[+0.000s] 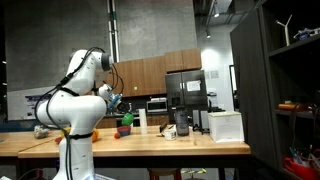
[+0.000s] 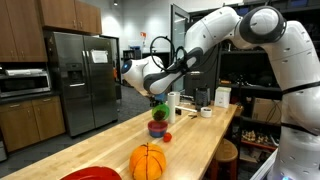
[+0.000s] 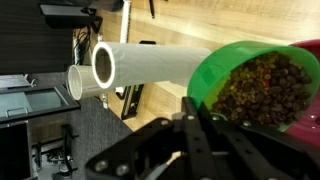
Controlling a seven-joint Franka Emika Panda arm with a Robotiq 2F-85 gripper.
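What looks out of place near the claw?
The green bowl of dark brown bits looks tilted in the claw, above a purple bowl. A small red thing lies loose beside it on the table. No spill visible.

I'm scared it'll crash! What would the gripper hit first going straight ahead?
Probably the white tube, just beyond the green bowl that the gripper already holds by its rim, though depth is hard to judge.

A bowl (image 2: 157, 127) sits on the table (image 2: 215, 137) just below the gripper (image 2: 160, 99). Beyond the gripper, beside the bowl, stands a tube (image 2: 172, 105). A ball (image 2: 147, 161) lies well apart on the gripper's opposite side.
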